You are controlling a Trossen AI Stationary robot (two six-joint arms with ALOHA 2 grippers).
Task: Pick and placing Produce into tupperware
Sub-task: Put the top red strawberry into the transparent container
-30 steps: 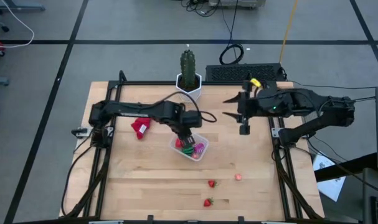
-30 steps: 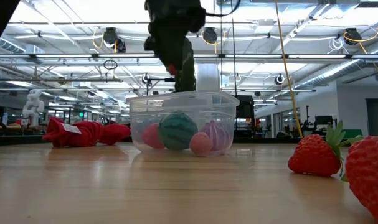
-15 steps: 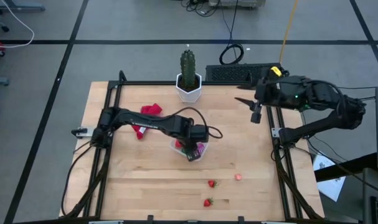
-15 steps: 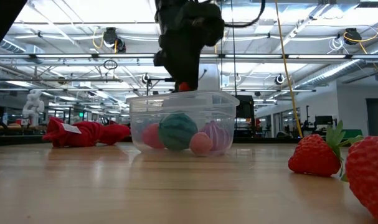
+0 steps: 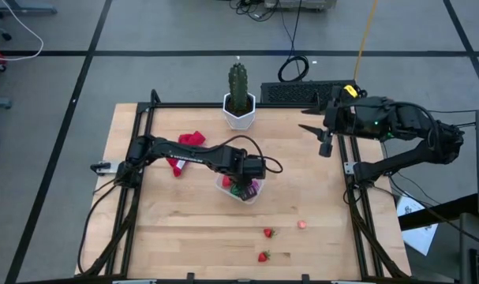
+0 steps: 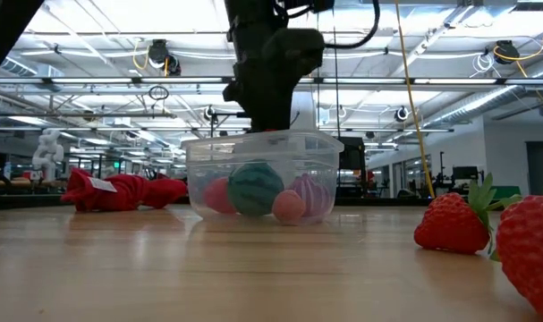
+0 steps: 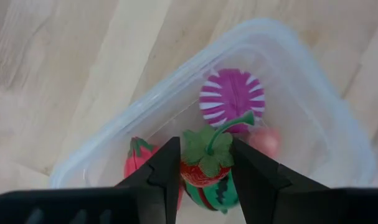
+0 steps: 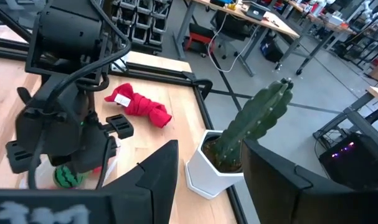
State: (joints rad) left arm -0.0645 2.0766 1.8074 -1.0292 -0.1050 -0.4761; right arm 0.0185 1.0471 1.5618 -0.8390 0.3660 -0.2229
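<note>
Item: my left tool [image 7: 204, 163], clamped on small red toy strawberry [image 7: 204, 167] directly above clear plastic tub [image 7: 338, 134]; release low, centred over green striped ball [image 7: 207, 194].

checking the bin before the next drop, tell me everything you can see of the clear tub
The tupperware is a small clear plastic tub, rectangular with rounded corners, lidless and upright mid-table. Inside sit a green striped ball, purple striped ball and pinkish pieces. The left gripper hangs over it, shut on a strawberry.
</note>
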